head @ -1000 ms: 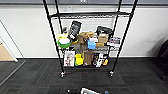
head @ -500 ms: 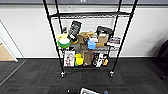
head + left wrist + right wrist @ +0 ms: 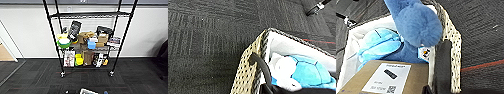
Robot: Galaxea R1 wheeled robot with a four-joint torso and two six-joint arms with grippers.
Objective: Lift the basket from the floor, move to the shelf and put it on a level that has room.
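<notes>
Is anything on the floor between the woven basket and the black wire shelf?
Nothing visible does. The dark grey carpet floor lies bare between the small beige woven basket, at the head view's bottom edge, and the tall black metal wire shelf; its upper wire-grid level holds nothing.

White wall [image 3: 27,35] behind; tan wood door [image 3: 5,53] at left edge.

Office room: carpet tiles [image 3: 140,80], stocked wire shelf [image 3: 88,42].
</notes>
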